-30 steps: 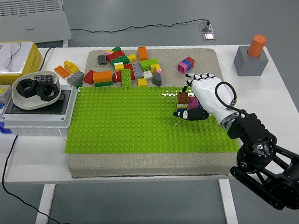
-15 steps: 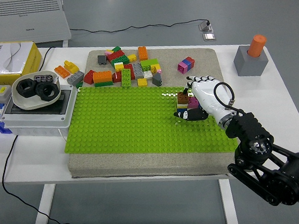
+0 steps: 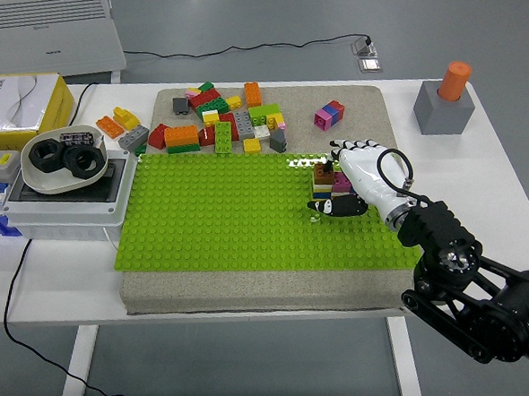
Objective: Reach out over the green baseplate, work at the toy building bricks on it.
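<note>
R robot hand (image 3: pixel 351 181) — fingers open at brick stack (image 3: pixel 323 176), upright on baseplate (image 3: pixel 219 213), stack at hand's left. L arm not seen.

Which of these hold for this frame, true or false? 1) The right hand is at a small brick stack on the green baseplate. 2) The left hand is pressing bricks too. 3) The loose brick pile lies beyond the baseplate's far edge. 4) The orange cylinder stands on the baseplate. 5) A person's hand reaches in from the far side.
1) True: the right hand is open at the small brick stack on the green baseplate.
2) False: no left hand is in view.
3) True: the loose brick pile lies past the far edge.
4) False: the orange cylinder sits in a grey block on the table's far right.
5) False: no person is visible.
</note>
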Available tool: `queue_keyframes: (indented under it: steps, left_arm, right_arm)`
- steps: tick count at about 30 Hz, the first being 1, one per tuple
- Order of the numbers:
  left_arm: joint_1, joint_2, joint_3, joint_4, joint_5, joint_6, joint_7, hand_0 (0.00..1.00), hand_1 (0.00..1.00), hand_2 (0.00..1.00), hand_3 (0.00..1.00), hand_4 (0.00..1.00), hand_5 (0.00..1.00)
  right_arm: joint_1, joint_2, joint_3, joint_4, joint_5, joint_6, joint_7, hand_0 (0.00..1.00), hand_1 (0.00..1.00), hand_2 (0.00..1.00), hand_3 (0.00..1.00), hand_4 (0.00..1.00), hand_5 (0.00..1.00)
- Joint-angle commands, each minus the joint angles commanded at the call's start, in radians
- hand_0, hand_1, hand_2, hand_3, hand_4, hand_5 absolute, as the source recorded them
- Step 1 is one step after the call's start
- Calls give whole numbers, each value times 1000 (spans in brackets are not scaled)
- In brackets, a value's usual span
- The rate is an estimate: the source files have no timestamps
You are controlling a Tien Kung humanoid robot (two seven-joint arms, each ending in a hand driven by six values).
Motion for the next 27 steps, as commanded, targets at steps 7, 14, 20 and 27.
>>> queue_keyframes:
  steps: [7,14,20,27]
  left_arm:
    - [0,0,-3,0,1,2,-1,697,384,447,486,25,2]
    - [0,0,-7,0,3,4,-3,694,383,443,483,25,2]
    - [-1,0,-9,0,3,5,-4,693,382,441,483,25,2]
    - [0,1,-10,0,4,6,-4,693,382,440,481,25,2]
  right_arm:
    - [1,1,-7,-9,12,1,3,858,856,904,614,954,592]
    - [1,3,-17,-16,19,2,4,856,855,903,614,952,591]
    - [2,4,-19,-20,24,1,5,857,853,903,615,951,590]
    - [5,3,-9,-17,33,-6,9,856,853,902,615,950,590]
